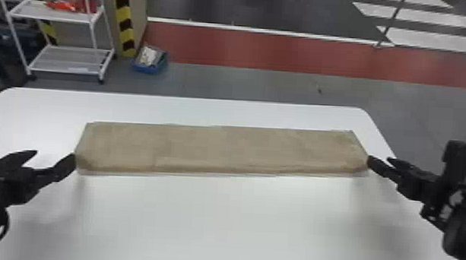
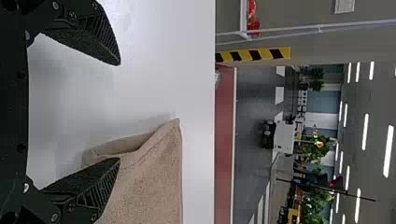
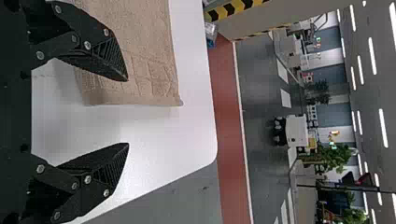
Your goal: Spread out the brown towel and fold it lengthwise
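Two black grippers reach over a white table (image 1: 216, 222) with rounded far corners. The left gripper (image 1: 55, 155) has its two fingers wide apart, one over the near part of the brown towel's end, the other out past it. The right gripper (image 1: 380, 159) also has its fingers apart, one over the towel's opposite end. Whether either finger touches the cloth, I cannot tell.

The brown towel (image 1: 220, 148) lies on the table between the two grippers, folded into a long, narrow strip. At the left gripper, its layers gape slightly at the end.

Beyond the table from both grippers runs a grey floor (image 1: 246, 82), then a red band (image 1: 266, 51) edged by a white line, then darker floor with white stripes (image 1: 438, 39) on the right gripper's side. Beyond the left gripper stands a white shelf rack (image 1: 55, 13) with red items (image 1: 73, 5) on its upper shelf. Right of the rack are yellow-and-black striped tape (image 1: 124, 17) and, on the floor, a blue box (image 1: 150, 64). Farther off are green plants (image 3: 338, 158) and long ceiling lights (image 2: 365, 131). A pale panel (image 2: 344, 5) is on a wall; any writing is too small to tell.
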Controlling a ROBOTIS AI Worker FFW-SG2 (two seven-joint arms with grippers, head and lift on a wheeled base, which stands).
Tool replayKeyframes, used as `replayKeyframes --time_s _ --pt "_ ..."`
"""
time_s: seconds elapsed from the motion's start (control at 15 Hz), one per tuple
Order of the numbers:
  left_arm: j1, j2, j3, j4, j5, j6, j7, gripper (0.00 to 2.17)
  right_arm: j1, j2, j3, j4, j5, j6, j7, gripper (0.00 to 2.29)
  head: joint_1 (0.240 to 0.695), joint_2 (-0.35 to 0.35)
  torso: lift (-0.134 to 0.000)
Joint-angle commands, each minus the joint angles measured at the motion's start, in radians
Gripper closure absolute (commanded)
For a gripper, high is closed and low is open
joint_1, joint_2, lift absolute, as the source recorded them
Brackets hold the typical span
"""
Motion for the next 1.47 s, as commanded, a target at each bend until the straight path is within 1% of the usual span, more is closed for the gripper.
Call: replayKeyframes --time_s 0.0,0.07,0.2,0.33,0.4,0.53,0.6,0.67,0.73,0.8,0.87,0.93,1.0,1.2,1.4 --pt "-0.006 -0.003 -0.01 0.002 -0.007 0.003 0.0 0.2 0.001 -0.002 0.005 0.002 0.024 0.011 0.019 0.48 0.695 -0.113 -0.124" --pt "-0.007 -0.003 -0.015 0.002 -0.008 0.003 0.0 0.2 0.003 -0.002 0.005 0.002 0.033 0.011 0.027 0.48 0.695 -0.111 -0.124" --pt "-0.012 -0.003 -0.028 0.002 -0.011 0.064 -0.003 0.21 0.004 -0.011 0.002 0.01 0.039 0.014 0.033 0.48 0.695 -0.113 -0.124" --pt "-0.012 -0.004 -0.025 0.001 0.002 0.11 -0.034 0.21 0.006 -0.018 0.004 0.017 0.042 0.014 0.033 0.48 0.695 -0.129 -0.124" --pt "-0.01 -0.004 -0.027 0.001 0.012 0.116 -0.048 0.21 0.006 -0.023 0.004 0.019 0.045 0.011 0.033 0.48 0.695 -0.135 -0.124" --pt "-0.004 -0.007 -0.027 -0.005 0.025 0.123 -0.052 0.21 0.006 -0.023 0.005 0.028 0.051 0.008 0.033 0.48 0.695 -0.147 -0.124" --pt "-0.006 -0.007 -0.03 -0.002 0.022 0.123 -0.051 0.24 0.006 -0.025 0.007 0.031 0.051 0.005 0.033 0.54 0.695 -0.151 -0.124" --pt "-0.007 -0.007 -0.032 -0.001 0.021 0.119 -0.051 0.38 0.006 -0.025 0.007 0.033 0.053 0.002 0.033 0.63 0.695 -0.154 -0.124" --pt "-0.007 -0.009 -0.033 -0.002 0.022 0.113 -0.055 0.58 0.006 -0.025 0.007 0.033 0.053 0.002 0.033 0.74 0.695 -0.155 -0.124" --pt "-0.007 -0.009 -0.03 -0.004 0.024 0.11 -0.068 0.9 0.006 -0.025 0.007 0.033 0.055 0.005 0.035 0.98 0.695 -0.157 -0.124" --pt "-0.004 -0.01 -0.027 -0.007 0.025 0.107 -0.069 1.39 0.004 -0.025 0.007 0.031 0.051 0.008 0.045 1.11 0.695 -0.159 -0.124" --pt "-0.001 -0.015 -0.021 -0.011 0.025 0.101 -0.069 1.81 0.004 -0.025 0.007 0.031 0.05 0.008 0.05 1.12 0.695 -0.16 -0.124" --pt "0.005 -0.015 -0.019 -0.021 0.025 0.098 -0.069 1.91 0.006 -0.025 0.007 0.031 0.05 0.008 0.056 1.12 0.695 -0.159 -0.124" --pt "0.019 -0.015 -0.009 -0.039 0.025 0.095 -0.068 1.91 0.015 -0.023 0.004 0.014 0.048 0.011 0.071 1.12 0.695 -0.154 -0.124" --pt "0.043 -0.015 0.016 -0.073 0.025 0.098 -0.066 1.91 0.064 -0.006 0.008 -0.072 0.038 0.048 0.081 1.12 0.695 -0.145 -0.124"
